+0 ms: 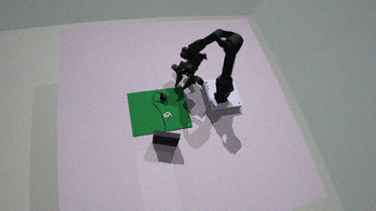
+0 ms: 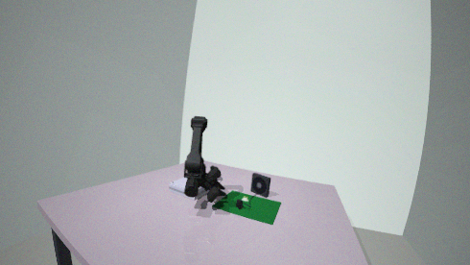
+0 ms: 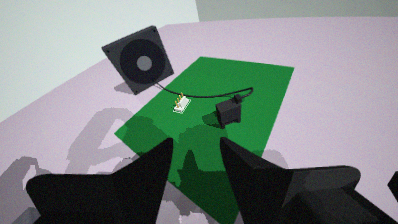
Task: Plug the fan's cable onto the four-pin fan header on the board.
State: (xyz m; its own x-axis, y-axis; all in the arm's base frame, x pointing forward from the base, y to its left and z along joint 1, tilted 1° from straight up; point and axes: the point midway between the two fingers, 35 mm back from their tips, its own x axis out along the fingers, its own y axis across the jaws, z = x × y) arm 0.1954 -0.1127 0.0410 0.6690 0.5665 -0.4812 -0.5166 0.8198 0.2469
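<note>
The black plug [image 1: 163,97] [image 2: 239,204] [image 3: 229,112] lies on the green board [image 1: 140,116] [image 2: 269,211] [image 3: 270,77], off the header. Its thin black cable [image 3: 205,96] runs to the fan [image 1: 166,138] [image 2: 261,184] [image 3: 142,60], which stands just beyond the board's edge. The white four-pin header [image 1: 167,114] [image 2: 245,198] [image 3: 181,103] is bare, with its pins showing, left of the plug in the wrist view. My gripper [image 1: 179,89] [image 3: 196,142] is open and empty, above the board's edge near the arm, short of the plug and touching nothing.
The arm's pale base plate [image 1: 231,101] [image 2: 178,186] sits beside the board on the pink table [image 1: 97,163] [image 2: 144,226] [image 3: 330,75]. The fan stands upright at the board's far side, and its cable loops over the board past the header.
</note>
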